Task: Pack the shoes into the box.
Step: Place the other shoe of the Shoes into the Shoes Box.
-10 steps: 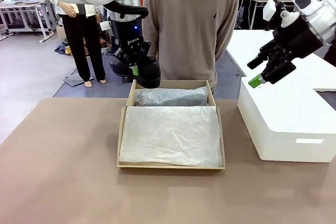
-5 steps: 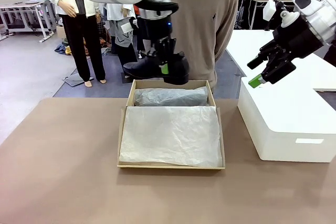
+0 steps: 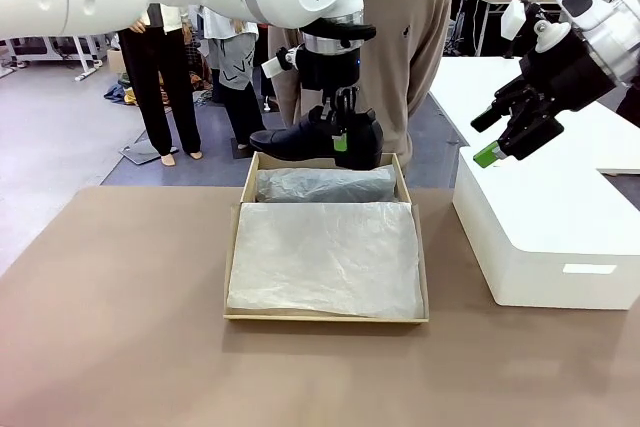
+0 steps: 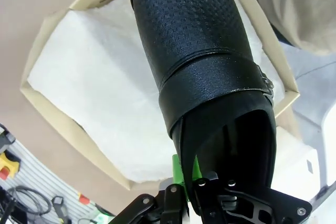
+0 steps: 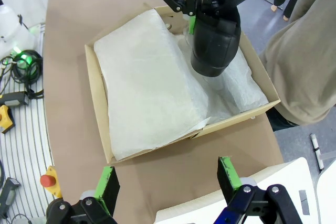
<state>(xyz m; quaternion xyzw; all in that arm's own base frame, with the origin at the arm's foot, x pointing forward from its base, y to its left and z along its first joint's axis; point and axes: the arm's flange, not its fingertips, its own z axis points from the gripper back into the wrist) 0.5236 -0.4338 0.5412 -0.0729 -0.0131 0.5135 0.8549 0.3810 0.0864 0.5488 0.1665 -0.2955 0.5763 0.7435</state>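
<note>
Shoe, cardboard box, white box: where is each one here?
shoe (image 3: 288, 140), front view, on its front part.
cardboard box (image 3: 325, 319), front view, on its near wall.
white box (image 3: 560, 212), front view, on its top.

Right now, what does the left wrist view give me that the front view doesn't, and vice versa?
Left wrist view: close up on the glossy black leather shoe, its embossed upper and small metal buckle, heel rim pinched by the left tool. Front view: the open right tool, raised beside the large smooth white box. Both: the shoe held over the far end of the tan cardboard shoebox lined with white tissue paper.
</note>
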